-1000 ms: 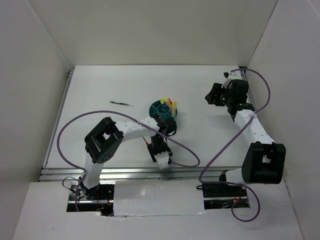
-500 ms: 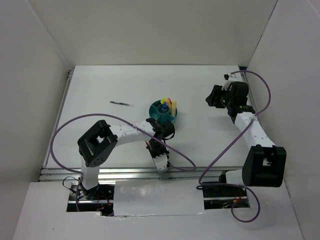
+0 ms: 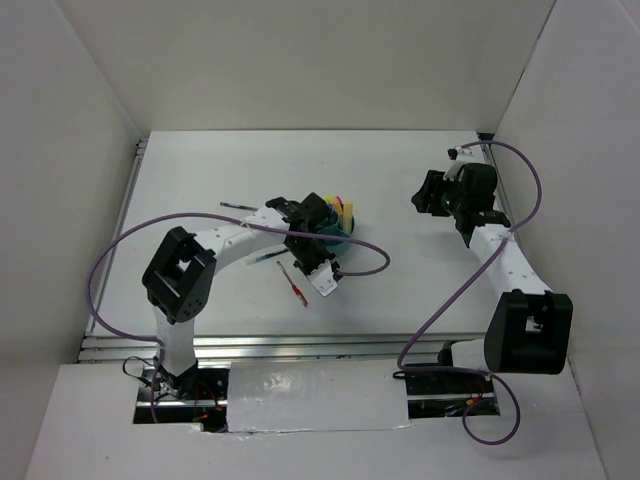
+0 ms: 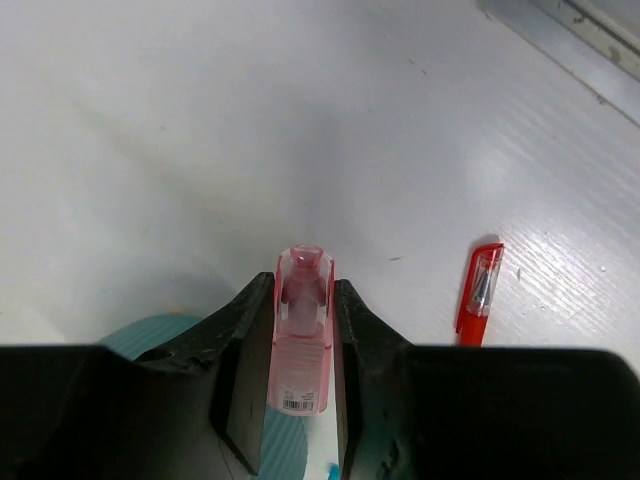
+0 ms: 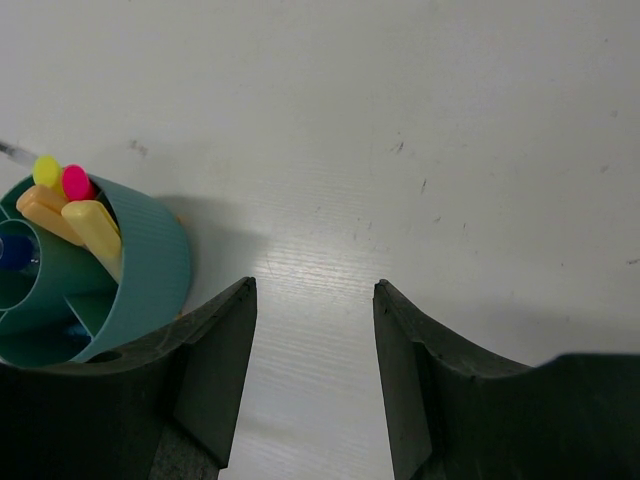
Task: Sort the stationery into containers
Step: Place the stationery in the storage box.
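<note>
**Pink marker gripped on the left, teal bowl just beside it**

At the far left of the table a thin dark pen (image 3: 238,206) lies alone, well apart from the rest. Nearer the arms, a thin blue pen (image 3: 264,258) and a thin red pen with a clear cap (image 3: 293,283) lie loose on the white surface, not yet sorted.

The left gripper (image 4: 303,300) is clamped on a stubby pink marker with a translucent cap (image 4: 302,340). The marker's long axis runs along the fingers, cap outward. The round teal plastic organiser bowl (image 5: 150,270) shows just under and behind those fingers in the left wrist view, so the drop probably turns on tipping the marker towards a free compartment.

The bowl already holds yellow markers (image 5: 90,225), a pink cap (image 5: 77,182) and a blue-capped bottle (image 5: 15,250) in the central cup.

To the right, the right gripper (image 5: 315,350) hangs with jaws apart and nothing between them. It is well apart from the bowl, so the left arm is plainly the nearer one.
</note>
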{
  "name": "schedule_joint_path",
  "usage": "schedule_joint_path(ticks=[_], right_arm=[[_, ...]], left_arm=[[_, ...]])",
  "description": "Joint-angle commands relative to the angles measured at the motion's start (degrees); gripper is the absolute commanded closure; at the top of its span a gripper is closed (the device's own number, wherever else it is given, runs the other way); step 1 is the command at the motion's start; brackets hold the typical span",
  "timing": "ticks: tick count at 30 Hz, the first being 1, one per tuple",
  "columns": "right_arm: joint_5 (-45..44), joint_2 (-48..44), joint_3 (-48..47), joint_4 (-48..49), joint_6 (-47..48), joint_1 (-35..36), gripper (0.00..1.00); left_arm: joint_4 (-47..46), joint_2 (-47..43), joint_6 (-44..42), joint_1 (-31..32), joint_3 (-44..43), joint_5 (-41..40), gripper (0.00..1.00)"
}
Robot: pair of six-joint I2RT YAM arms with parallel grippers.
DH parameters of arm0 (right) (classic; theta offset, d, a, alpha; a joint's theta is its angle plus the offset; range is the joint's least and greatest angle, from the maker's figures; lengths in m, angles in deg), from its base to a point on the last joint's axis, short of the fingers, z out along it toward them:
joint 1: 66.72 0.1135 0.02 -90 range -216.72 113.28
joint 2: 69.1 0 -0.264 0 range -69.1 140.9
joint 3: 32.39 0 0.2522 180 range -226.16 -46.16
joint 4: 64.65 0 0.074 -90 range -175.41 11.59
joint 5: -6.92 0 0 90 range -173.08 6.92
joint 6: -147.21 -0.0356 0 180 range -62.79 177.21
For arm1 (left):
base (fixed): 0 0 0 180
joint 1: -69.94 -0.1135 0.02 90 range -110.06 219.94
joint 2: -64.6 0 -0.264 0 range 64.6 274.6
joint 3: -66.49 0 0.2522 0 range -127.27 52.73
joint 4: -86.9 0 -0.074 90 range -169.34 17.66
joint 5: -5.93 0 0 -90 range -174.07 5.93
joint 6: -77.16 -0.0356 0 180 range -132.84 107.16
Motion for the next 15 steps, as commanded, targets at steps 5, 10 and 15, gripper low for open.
schedule_joint_path(ticks=[5, 10, 15], right_arm=[[-1.0, -1.1, -1.6, 1.0, 1.1, -0.1, 0.43], [-0.9, -0.4, -2.1, 1.2, 1.1, -0.2, 0.43], [-0.6, 1.1, -3.3, 1.2, 1.1, -0.1, 0.43]], left_arm=[[4.8, -4.6, 1.7, -3.7, -6.0, 18.0, 0.95], [7.8, -3.5, 4.3, -8.3, -11.4, 27.6, 0.96], [5.7, -1.8, 12.2, -11.1, -14.3, 32.8, 0.97]])
